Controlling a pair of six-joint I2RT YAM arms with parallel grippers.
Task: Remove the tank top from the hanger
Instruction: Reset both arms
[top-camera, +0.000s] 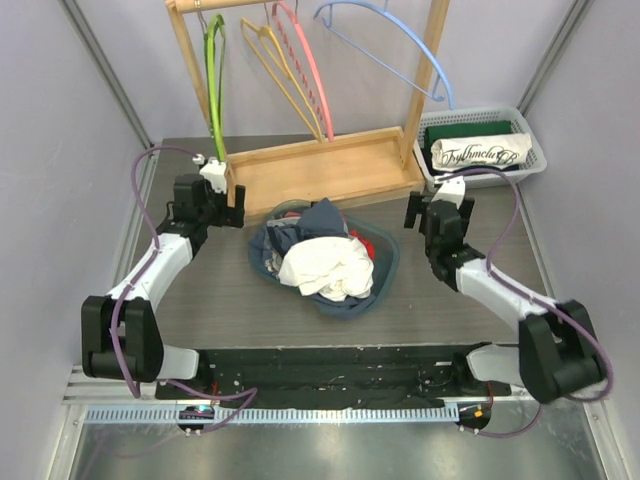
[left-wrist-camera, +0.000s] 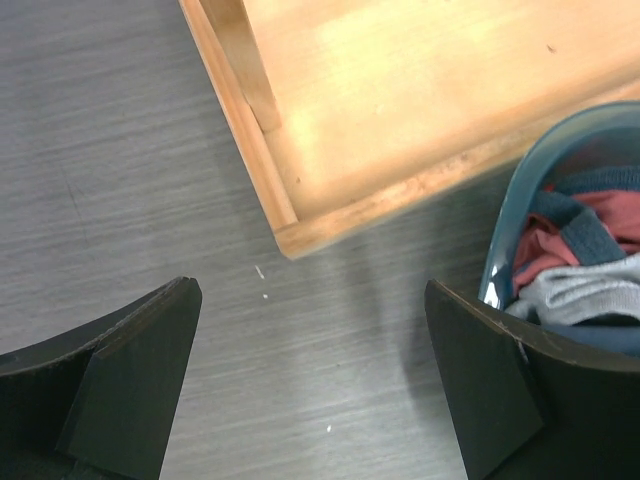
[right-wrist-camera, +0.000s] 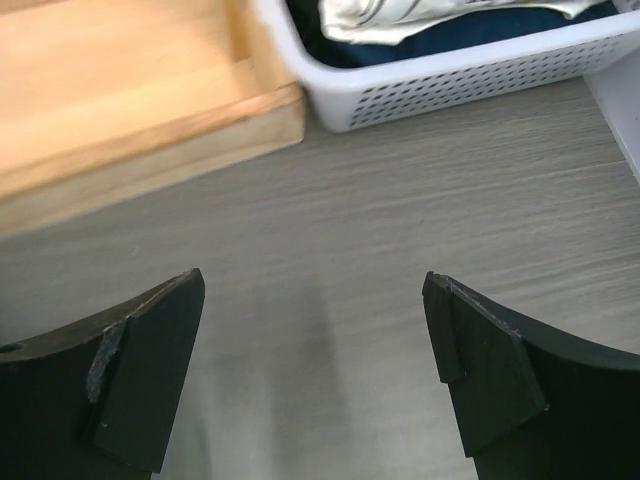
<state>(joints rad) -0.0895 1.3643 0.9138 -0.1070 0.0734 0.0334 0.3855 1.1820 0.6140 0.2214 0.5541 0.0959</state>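
Note:
Several hangers hang bare on the wooden rack (top-camera: 320, 170): green hanger (top-camera: 214, 80), yellow hanger (top-camera: 275, 65), pink hanger (top-camera: 305, 60), blue hanger (top-camera: 400, 50). No garment is on any of them. I cannot pick out the tank top; it may be hidden in the clothes pile (top-camera: 325, 265) in the blue basin (top-camera: 388, 270). My left gripper (top-camera: 210, 205) (left-wrist-camera: 312, 300) is open and empty, low over the table by the rack's front left corner (left-wrist-camera: 290, 240). My right gripper (top-camera: 440, 215) (right-wrist-camera: 315, 290) is open and empty by the rack's right end (right-wrist-camera: 270, 120).
A white slotted basket (top-camera: 535, 150) (right-wrist-camera: 450, 75) with folded clothes stands at the back right. The basin's rim (left-wrist-camera: 520, 200) lies close to my left gripper's right finger. Grey walls close in both sides of the table.

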